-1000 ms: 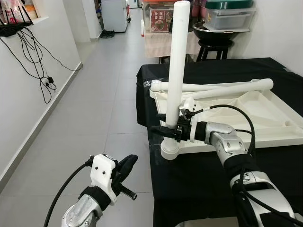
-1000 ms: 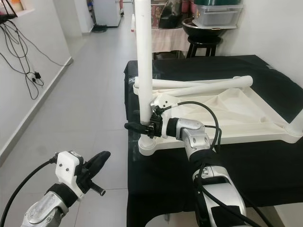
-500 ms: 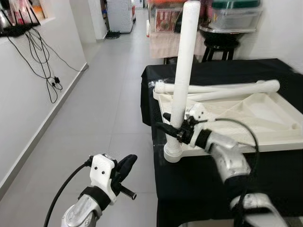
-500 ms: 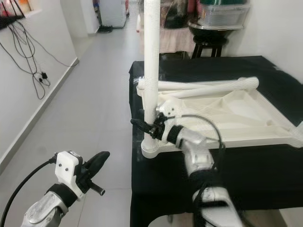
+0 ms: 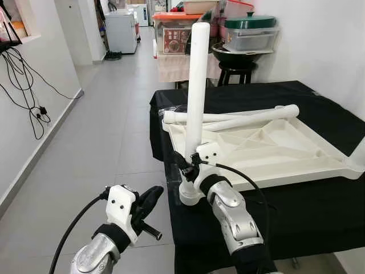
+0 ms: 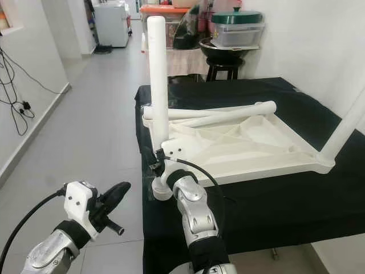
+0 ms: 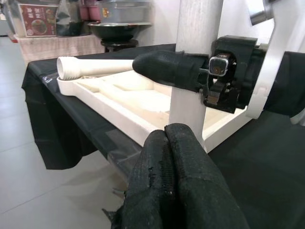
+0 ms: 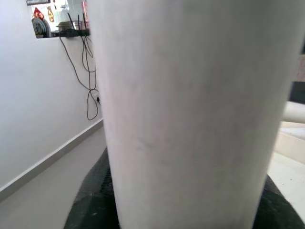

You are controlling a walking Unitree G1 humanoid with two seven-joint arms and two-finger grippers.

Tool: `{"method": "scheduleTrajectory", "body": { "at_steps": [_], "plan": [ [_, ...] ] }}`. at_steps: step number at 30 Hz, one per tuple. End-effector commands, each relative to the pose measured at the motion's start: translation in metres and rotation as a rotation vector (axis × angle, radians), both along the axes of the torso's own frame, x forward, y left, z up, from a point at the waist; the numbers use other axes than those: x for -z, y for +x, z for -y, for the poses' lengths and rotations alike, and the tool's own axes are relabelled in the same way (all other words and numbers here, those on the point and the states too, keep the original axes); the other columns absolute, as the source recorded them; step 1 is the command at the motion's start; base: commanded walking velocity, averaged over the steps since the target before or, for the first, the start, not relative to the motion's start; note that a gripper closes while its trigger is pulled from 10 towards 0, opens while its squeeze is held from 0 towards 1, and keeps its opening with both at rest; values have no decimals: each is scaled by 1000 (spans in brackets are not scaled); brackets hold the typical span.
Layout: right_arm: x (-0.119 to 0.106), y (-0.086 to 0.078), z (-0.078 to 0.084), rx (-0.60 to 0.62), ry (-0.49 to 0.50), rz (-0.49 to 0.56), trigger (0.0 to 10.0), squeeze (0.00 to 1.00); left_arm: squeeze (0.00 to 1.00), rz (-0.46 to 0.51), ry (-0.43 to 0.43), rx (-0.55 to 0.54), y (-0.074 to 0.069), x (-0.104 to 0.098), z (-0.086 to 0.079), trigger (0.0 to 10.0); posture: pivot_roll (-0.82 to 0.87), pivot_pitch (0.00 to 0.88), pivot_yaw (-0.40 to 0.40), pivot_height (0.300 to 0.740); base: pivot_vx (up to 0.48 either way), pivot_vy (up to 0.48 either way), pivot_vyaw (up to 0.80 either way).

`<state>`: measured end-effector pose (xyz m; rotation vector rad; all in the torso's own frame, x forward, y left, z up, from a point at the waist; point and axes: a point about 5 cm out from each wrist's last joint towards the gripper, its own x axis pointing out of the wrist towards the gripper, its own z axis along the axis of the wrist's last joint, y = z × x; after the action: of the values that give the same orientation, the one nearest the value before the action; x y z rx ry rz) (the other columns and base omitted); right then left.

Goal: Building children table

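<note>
Right gripper (image 5: 181,161): black fingers clamped on the upright white plastic table leg (image 5: 195,91), low, just above its corner socket.
Left gripper (image 5: 149,200): fingers pressed together, empty, over the floor beside the table.
White plastic upturned tabletop (image 5: 268,145): lies on the black-draped table (image 5: 296,211); two loose white legs (image 5: 239,116) rest across its far edge.
Room: grey tiled floor (image 5: 108,131), white walls.

Matt white plastic leg (image 5: 197,85) and tabletop (image 5: 268,145) on a counter under matt black cloth (image 5: 308,205); floor (image 5: 108,131) of smooth grey tile, faintly glossy; arms brushed silver metal
</note>
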<state>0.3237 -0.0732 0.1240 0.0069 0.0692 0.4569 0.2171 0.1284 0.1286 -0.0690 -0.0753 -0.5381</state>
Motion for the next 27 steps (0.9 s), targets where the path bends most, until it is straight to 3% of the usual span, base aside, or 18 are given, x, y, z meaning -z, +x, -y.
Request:
{"method": "scheduleTrajectory", "body": {
  "at_steps": [1,8,9,16,21,22,23,27],
  "plan": [
    [20,-4,7,-59,15,-143,10000,1000,0,-9,9,-10,2,2,-1,10000,17,0,15,740,0,0,0],
    [-18,18,19,-307,42,-4,10000,1000,0,-8,9,-8,3,2,0,10000,23,0,9,740,0,0,0],
    [-27,25,25,-386,25,15,10000,0,0,-7,9,-8,4,2,1,10000,26,0,3,740,0,0,0],
    [-41,37,40,-654,-78,-15,10000,0,0,-2,8,-9,4,2,3,10000,48,0,-11,740,0,0,0],
    [-40,39,44,-709,-68,-65,10000,0,0,-2,7,-13,4,2,3,10000,55,0,-14,740,0,0,0],
    [-41,42,45,-703,-52,-84,2078,0,0,-2,6,-15,3,2,3,10000,61,0,-16,740,0,0,0],
    [-41,44,46,-705,-31,-99,0,0,0,-2,5,-16,3,2,3,10000,65,0,-15,740,0,0,0],
    [-41,44,49,-719,4,-116,0,0,0,-5,5,-12,1,3,3,10000,63,0,-13,740,0,0,0]
  ]
}}
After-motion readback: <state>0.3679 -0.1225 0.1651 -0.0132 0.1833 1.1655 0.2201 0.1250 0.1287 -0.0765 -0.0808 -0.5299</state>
